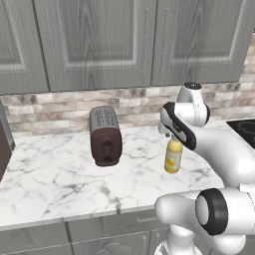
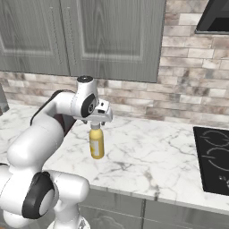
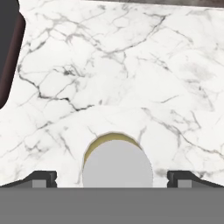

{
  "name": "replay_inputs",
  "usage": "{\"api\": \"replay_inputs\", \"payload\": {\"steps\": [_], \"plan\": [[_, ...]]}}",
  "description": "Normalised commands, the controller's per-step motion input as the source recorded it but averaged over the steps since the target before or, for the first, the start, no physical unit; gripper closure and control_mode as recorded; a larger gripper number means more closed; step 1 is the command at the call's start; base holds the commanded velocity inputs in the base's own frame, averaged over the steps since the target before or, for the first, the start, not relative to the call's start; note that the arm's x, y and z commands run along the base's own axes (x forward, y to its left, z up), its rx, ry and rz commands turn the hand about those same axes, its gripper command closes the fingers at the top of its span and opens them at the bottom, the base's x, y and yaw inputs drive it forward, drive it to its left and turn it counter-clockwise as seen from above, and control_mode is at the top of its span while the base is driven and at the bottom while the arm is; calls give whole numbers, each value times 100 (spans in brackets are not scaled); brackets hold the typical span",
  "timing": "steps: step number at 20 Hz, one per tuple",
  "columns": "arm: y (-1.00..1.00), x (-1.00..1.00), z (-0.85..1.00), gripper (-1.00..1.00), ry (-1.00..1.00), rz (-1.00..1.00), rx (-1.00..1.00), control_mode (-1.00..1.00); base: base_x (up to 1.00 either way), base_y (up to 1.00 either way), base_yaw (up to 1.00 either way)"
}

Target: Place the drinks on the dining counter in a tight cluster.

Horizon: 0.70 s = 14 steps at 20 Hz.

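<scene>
1. Jaws spread wide, straddling the juice bottle (image 3: 117, 162) cap from above, not yet pinching.
2. Bottle upright on the marble bench (image 1: 60, 174), near the toaster (image 1: 105, 135); we judge the jaws centred for a vertical grasp.

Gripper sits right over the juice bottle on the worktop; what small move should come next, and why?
Probably descend slightly and shut the jaws. The gripper is centred over the juice bottle's pale cap, with the fingertips spread wide on either side, so nothing is gripped yet.
</scene>
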Motion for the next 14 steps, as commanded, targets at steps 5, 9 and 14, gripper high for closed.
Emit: {"api": "replay_inputs", "payload": {"steps": [5, 9, 14], "plan": [[0, 0, -13, -100, 0, 0, 0, -100, 0, 0, 0], [0, 0, -25, -100, 1, 0, 0, -100, 0, 0, 0], [0, 0, -22, -100, 0, 0, 0, -100, 0, 0, 0]]}}
